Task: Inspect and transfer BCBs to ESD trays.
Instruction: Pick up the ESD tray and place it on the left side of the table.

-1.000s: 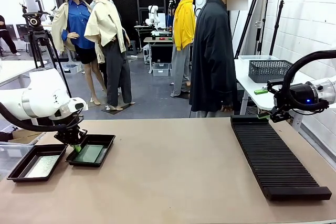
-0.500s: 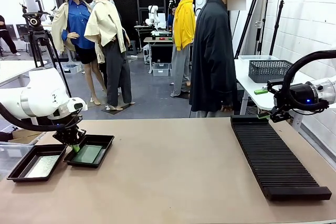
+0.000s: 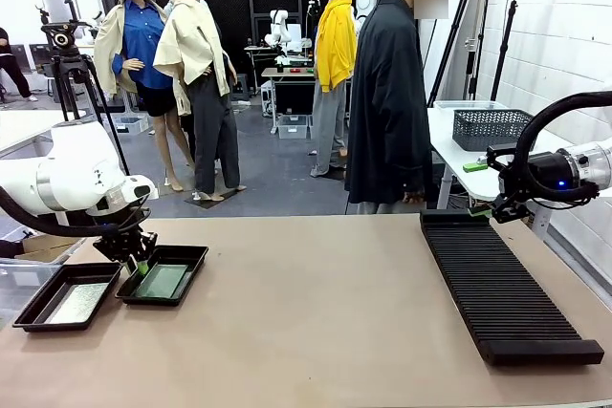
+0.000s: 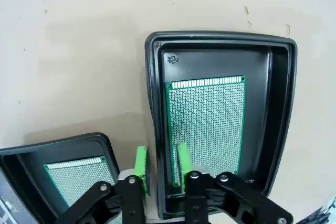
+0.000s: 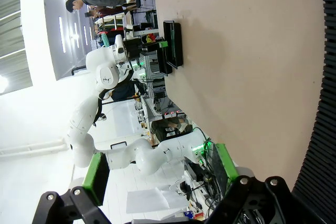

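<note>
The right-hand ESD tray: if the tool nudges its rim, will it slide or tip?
The ESD tray is shallow with a broad flat base, so tipping seems unlikely. Its glossy plastic on the smooth table probably slides easily. The thin BCB lying loose inside may shift.

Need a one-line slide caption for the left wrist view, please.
Left gripper straddling the near rim of an ESD tray holding a green BCB; second loaded tray beside it.
</note>
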Controlling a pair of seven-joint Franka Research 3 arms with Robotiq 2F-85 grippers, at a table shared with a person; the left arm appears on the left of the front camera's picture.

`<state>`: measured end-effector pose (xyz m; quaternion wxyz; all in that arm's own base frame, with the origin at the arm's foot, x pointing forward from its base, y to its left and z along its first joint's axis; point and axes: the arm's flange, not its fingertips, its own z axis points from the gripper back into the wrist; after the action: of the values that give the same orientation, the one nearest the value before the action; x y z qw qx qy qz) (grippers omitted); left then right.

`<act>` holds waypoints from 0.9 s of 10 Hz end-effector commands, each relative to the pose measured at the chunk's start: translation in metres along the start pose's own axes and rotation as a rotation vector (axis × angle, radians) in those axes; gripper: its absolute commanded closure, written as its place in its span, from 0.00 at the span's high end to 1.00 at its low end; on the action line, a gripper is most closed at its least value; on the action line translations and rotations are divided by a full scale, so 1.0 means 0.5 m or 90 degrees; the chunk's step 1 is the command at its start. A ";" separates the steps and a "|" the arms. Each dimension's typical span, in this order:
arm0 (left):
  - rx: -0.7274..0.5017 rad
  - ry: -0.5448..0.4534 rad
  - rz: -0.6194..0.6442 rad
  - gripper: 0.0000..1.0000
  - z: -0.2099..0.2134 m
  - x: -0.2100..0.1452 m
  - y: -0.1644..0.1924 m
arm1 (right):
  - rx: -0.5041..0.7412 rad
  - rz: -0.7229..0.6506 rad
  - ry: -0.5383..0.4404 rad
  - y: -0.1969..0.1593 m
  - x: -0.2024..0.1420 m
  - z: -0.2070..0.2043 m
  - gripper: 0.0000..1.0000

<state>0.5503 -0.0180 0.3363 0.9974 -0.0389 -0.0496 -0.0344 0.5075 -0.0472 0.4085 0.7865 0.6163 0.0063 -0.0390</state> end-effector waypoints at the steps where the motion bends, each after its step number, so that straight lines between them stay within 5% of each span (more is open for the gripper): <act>1: 0.002 0.002 0.034 0.71 0.028 0.002 0.005 | -0.006 -0.004 -0.003 -0.001 -0.003 -0.003 1.00; 3: 0.007 -0.001 0.060 1.00 0.065 0.001 0.008 | -0.006 -0.004 -0.003 -0.001 -0.003 -0.003 1.00; 9: 0.024 0.009 0.072 1.00 0.109 0.002 0.003 | -0.006 -0.004 -0.003 -0.001 -0.003 -0.003 1.00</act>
<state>0.5453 -0.0109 0.3861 0.9982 -0.0362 -0.0436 0.0175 0.5075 -0.0472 0.4085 0.7865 0.6163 0.0063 -0.0390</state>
